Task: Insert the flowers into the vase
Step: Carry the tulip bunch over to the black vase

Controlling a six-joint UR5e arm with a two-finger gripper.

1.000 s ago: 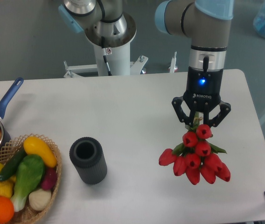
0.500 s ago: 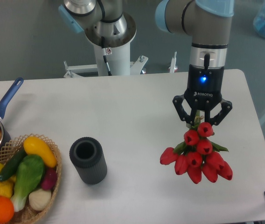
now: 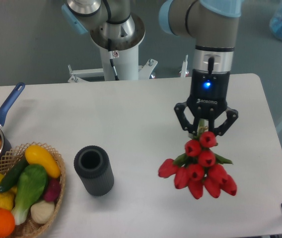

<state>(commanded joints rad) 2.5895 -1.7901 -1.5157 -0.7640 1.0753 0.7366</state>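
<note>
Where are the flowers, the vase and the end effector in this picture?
flowers (image 3: 199,171): fixed camera view, on the middle red buds of the bunch.
vase (image 3: 94,171): fixed camera view, on its ribbed side below the mouth.
end effector (image 3: 205,131): fixed camera view, midway between the fingertips.

The flowers (image 3: 199,167) were a tight bunch of red tulips with closed buds, with bits of green leaf showing between and beside them. The buds hung as a cluster over the right part of the white table, one bud jutting out to the left of the rest, and the stems ran upward out of sight behind the topmost buds. The vase (image 3: 94,170) was a dark grey, nearly black cylinder with ribbed sides. It stood upright on the table, well apart to the left of the bunch, its round mouth open and dark inside.
</note>
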